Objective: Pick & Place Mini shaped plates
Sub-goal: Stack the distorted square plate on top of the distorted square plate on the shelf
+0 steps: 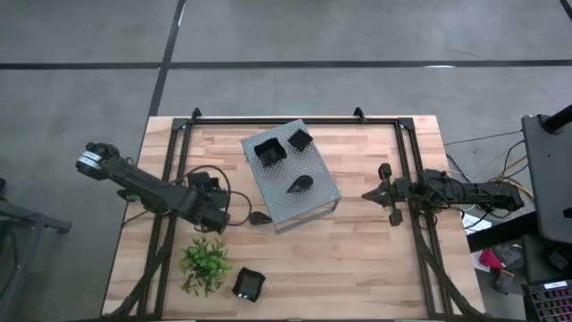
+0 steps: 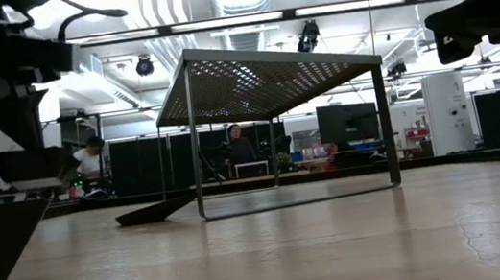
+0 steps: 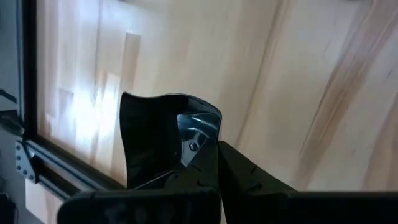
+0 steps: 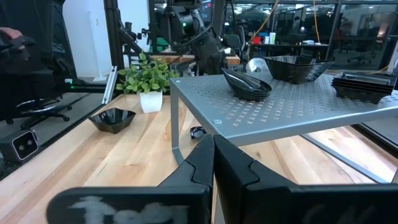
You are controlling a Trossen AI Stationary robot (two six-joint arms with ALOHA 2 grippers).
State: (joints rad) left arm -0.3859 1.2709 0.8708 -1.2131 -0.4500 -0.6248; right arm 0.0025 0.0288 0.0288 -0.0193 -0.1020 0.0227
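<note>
Three plates [image 1: 288, 156] already sit on the grey perforated stand [image 1: 315, 200]. The left gripper [image 1: 214, 201] pinches a fourth plate [image 3: 163, 134] beside it. Two plates wait behind on the bench [image 1: 375, 268]. The right gripper [image 1: 368, 193] idles, pressed together.

Pale, smooth wooden table [image 1: 357, 259]; matt grey perforated metal box [image 1: 315, 192] (thin bent sheet); glossy black plates [image 1: 299, 184], apparently plastic.
</note>
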